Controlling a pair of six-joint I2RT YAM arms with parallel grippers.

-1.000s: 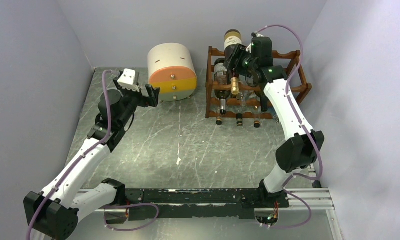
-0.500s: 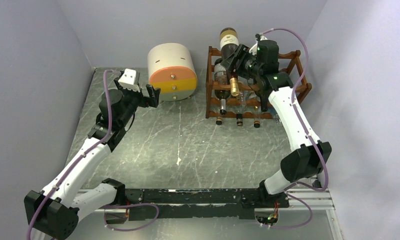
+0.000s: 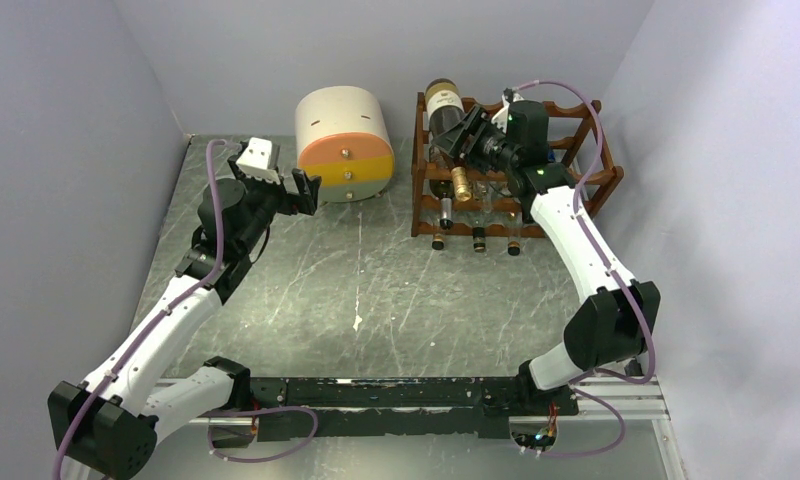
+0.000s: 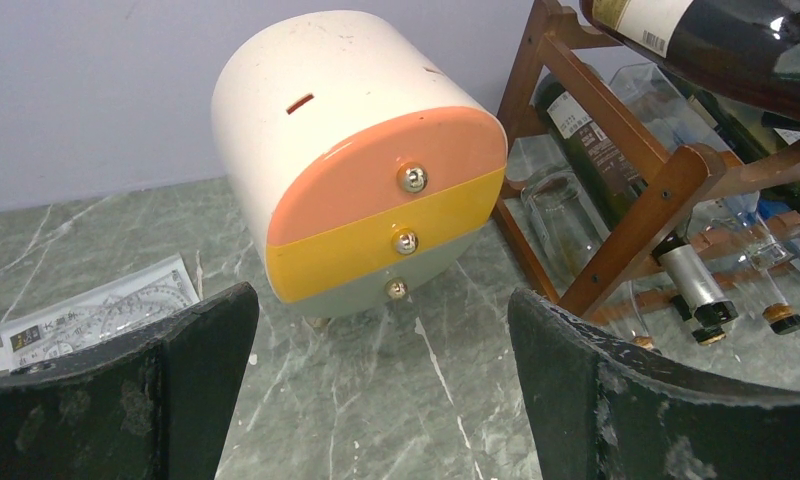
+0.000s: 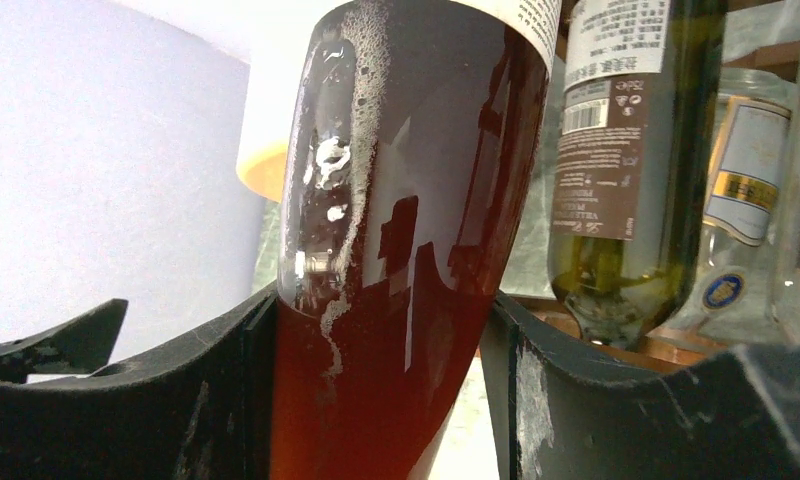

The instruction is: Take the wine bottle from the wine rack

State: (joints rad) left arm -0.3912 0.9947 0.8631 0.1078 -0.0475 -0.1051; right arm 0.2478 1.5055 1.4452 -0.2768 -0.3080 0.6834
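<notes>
The right tool (image 3: 464, 137) pinched the dark glass wine bottle with a cream label (image 3: 442, 102), tilted over the upper left corner of the dark reddish-brown wooden wine rack (image 4: 628, 238). The left tool (image 3: 298, 190) hovered spread beside the cream-and-orange rounded drawer unit (image 3: 344, 128).

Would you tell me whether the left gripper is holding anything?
No, the left gripper stands wide open in its wrist view, with nothing held in it.

Soft, even light throughout; pale glare streaks the wine bottle (image 5: 396, 200).
</notes>
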